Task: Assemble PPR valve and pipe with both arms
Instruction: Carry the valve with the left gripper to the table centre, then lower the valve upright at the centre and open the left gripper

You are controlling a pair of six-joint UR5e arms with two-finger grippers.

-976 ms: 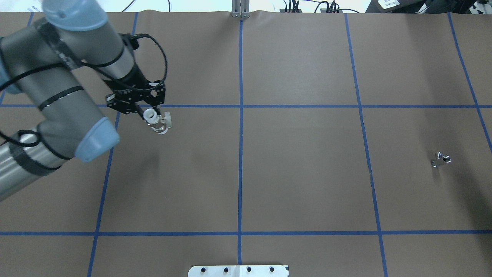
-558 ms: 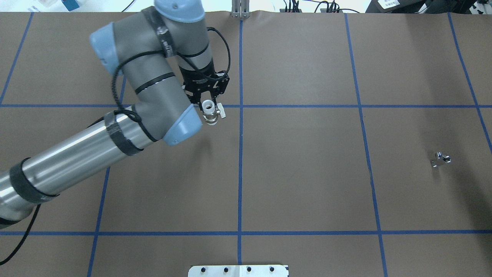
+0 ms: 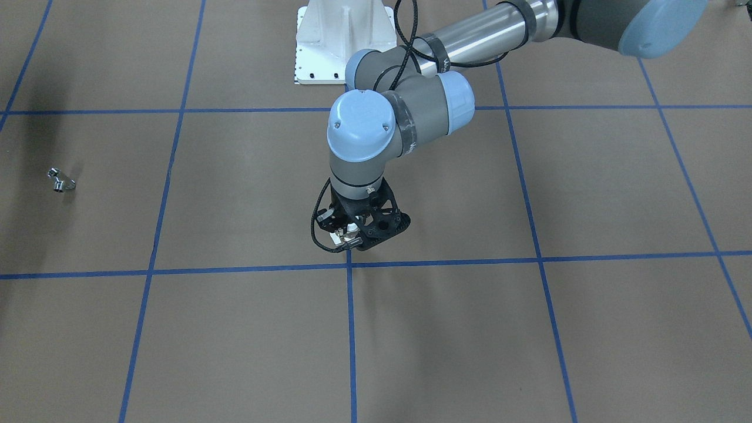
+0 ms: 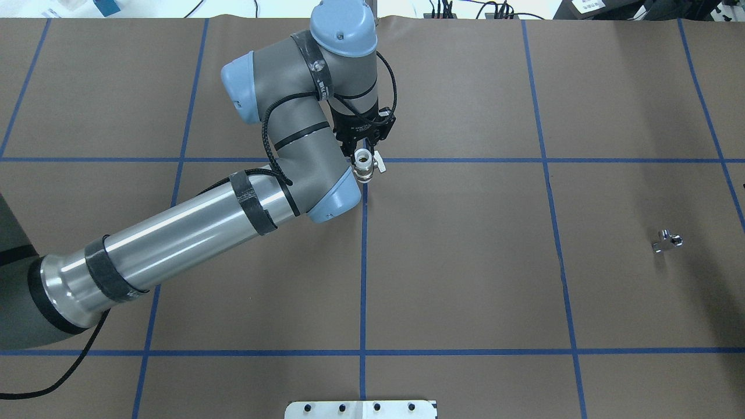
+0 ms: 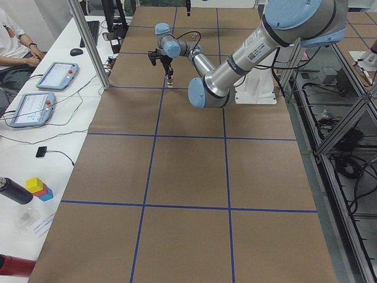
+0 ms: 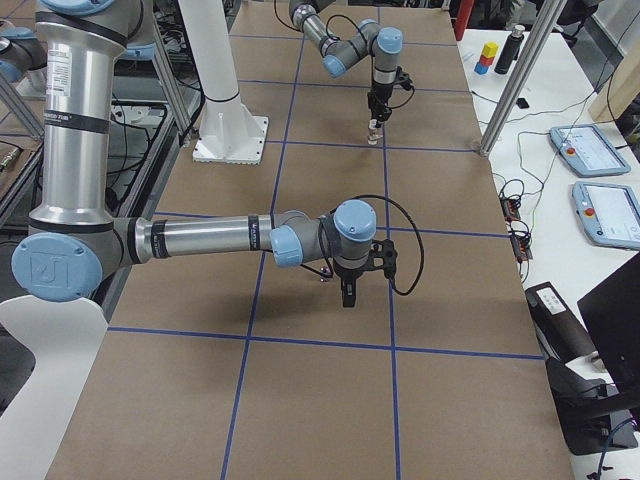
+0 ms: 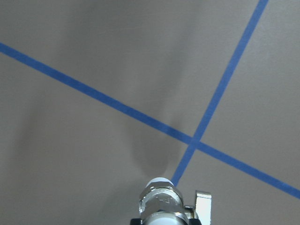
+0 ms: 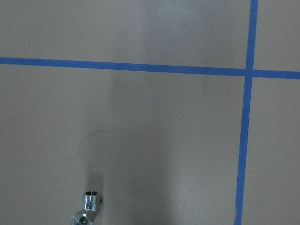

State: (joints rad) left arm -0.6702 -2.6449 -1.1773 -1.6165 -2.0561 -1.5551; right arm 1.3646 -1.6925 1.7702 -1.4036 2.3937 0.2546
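**A:** Where is the PPR valve (image 4: pixel 364 164)?

**B:** In the jaws of the left arm (image 4: pixel 192 227). They are closed on it and hold it upright. One white end points down at the worktop (image 4: pixel 465 262), the silvery middle sits above that, and the small pale handle sticks out to one side.

**A:** Whereabouts over the worktop?

**B:** Around the middle, towards the far side, just beside a crossing of the blue tape lines (image 4: pixel 465 160). In the left wrist view the crossing lies just ahead of the valve's lower end, and a soft shadow falls on the brown surface next to it. I cannot tell whether the valve touches the surface.

**A:** And the pipe (image 4: pixel 667 241)?

**B:** It lies on the worktop far off to the right, inside a grid square and well apart from the valve. It is a small chrome piece. The right wrist view catches it at its lower edge, with one round end showing.

**A:** What about the right arm (image 6: pixel 200 237)?

**B:** It reaches out low over the worktop with its wrist turned down, near the pipe. Its jaws appear only in a side view, so I cannot tell whether they are open or closed.
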